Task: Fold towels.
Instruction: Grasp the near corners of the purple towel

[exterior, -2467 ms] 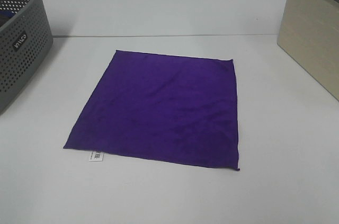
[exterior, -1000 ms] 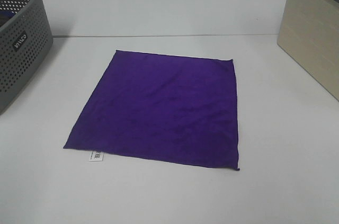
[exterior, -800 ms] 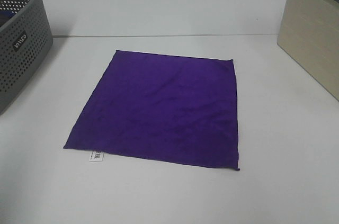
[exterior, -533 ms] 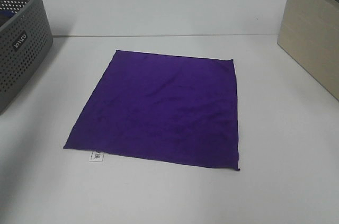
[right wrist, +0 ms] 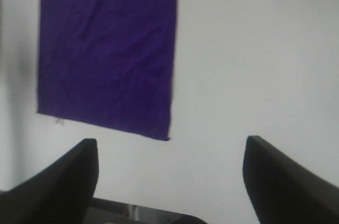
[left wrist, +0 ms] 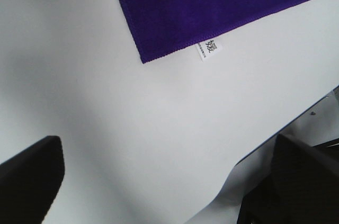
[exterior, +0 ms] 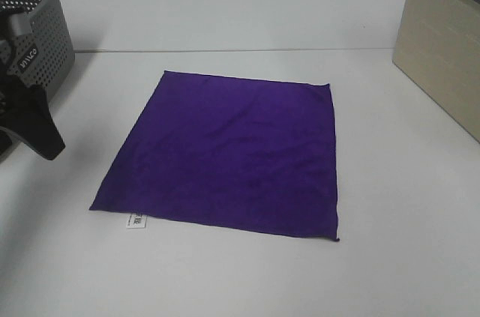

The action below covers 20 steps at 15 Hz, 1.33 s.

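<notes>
The deep purple towel (exterior: pixel 225 152) lies flat and spread out as a square in the middle of the white table, its small white label (exterior: pixel 136 220) at the near left edge. My left gripper (exterior: pixel 34 133) is at the far left of the exterior view, left of the towel and apart from it. In the left wrist view (left wrist: pixel 164 192) its jaws stand wide open and empty, with the towel's corner (left wrist: pixel 222 1) and label (left wrist: pixel 207 48) beyond them. My right gripper (right wrist: pixel 169 187) is open and empty, looking down on the towel (right wrist: pixel 106 49); it is outside the exterior view.
A grey perforated basket (exterior: pixel 52 40) stands at the back left, partly behind my left arm. A beige box (exterior: pixel 442 47) stands at the right edge. The table's near edge (left wrist: pixel 286 128) shows in the left wrist view.
My left arm has come into the exterior view at the left edge, in front of the basket. The towel has not moved.
</notes>
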Each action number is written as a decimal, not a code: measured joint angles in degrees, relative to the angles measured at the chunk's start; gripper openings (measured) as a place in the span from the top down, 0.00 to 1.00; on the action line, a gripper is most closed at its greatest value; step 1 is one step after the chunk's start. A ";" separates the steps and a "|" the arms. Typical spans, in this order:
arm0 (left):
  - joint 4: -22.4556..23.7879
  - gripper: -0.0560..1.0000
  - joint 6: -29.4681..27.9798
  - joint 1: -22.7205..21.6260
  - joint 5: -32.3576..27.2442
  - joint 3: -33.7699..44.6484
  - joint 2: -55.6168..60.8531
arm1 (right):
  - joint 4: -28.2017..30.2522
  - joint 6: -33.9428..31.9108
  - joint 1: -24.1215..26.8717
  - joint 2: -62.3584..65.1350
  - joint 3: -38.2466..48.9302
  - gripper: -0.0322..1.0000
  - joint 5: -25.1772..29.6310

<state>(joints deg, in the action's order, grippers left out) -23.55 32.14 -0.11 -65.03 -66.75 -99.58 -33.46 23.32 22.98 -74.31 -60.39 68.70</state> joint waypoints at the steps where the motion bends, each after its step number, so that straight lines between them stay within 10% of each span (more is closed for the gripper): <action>1: -0.57 0.01 1.38 0.00 1.43 0.00 -2.06 | -4.64 3.90 0.69 -0.74 3.84 0.26 0.34; 10: -4.47 0.01 7.79 0.00 10.14 -0.29 -14.55 | -6.25 4.47 1.03 -1.20 16.16 0.11 -8.14; 20: -17.30 0.01 12.66 0.46 10.08 -2.75 -22.06 | -17.07 24.52 1.03 -19.94 22.52 0.04 -15.47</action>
<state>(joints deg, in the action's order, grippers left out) -40.85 44.81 0.34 -54.95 -69.50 -121.64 -50.53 47.84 24.01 -94.25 -37.87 53.23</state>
